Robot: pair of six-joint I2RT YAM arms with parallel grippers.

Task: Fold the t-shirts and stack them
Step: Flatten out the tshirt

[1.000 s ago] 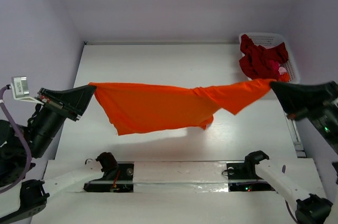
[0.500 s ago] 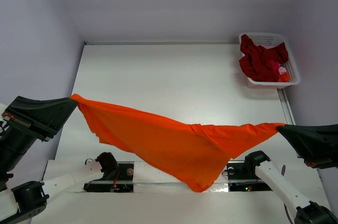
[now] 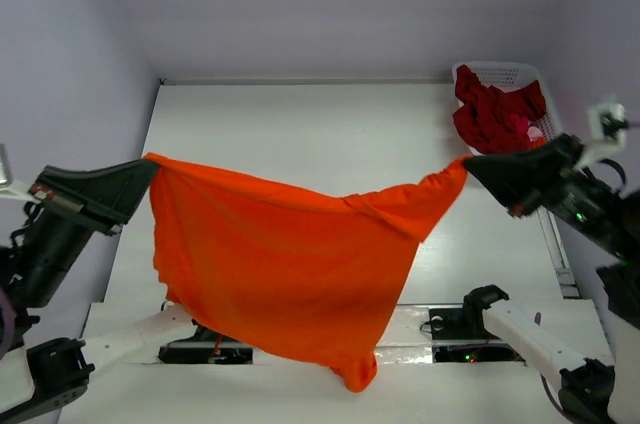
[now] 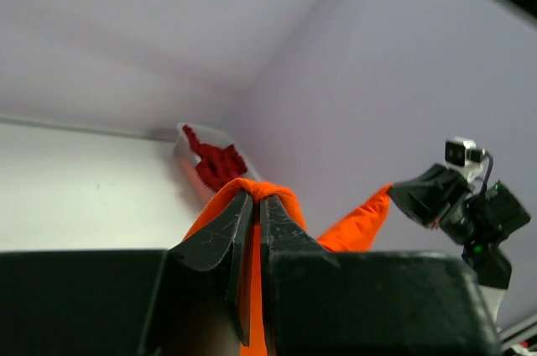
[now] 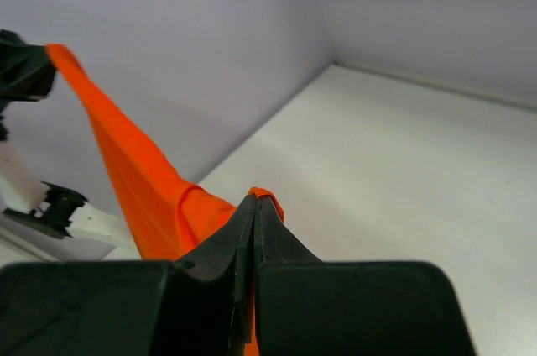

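One orange t-shirt point(image 3: 270, 264) hangs in the air above the near half of the table point(image 3: 300, 124), spread like a sheet between the two claws. Its lowest bunched corner droops over the table's near edge, between the two arm mounts point(image 3: 205, 309). From there the cloth rises to a sagging top edge that runs from left to right.

The left claw point(image 3: 150, 166) is closed on the upper left corner of the shirt, out past the table's left edge. In the left wrist view its fingers point(image 4: 231, 234) are pressed together with a fold of orange cloth point(image 4: 352, 226) pinched at the tips. The right claw point(image 3: 468, 164) is closed on the upper right corner, above the right side of the table. The right wrist view shows its fingers point(image 5: 222, 243) clamped tight, with a small orange tuft poking out at the tips and the rest of the shirt point(image 5: 126, 171) stretching away towards the other arm.

Beyond the shirt the table lies white and flat. In its far right corner stands a white lattice basket point(image 3: 500, 69) holding a heap of dark red t-shirts point(image 3: 490, 109), well apart from the orange one.
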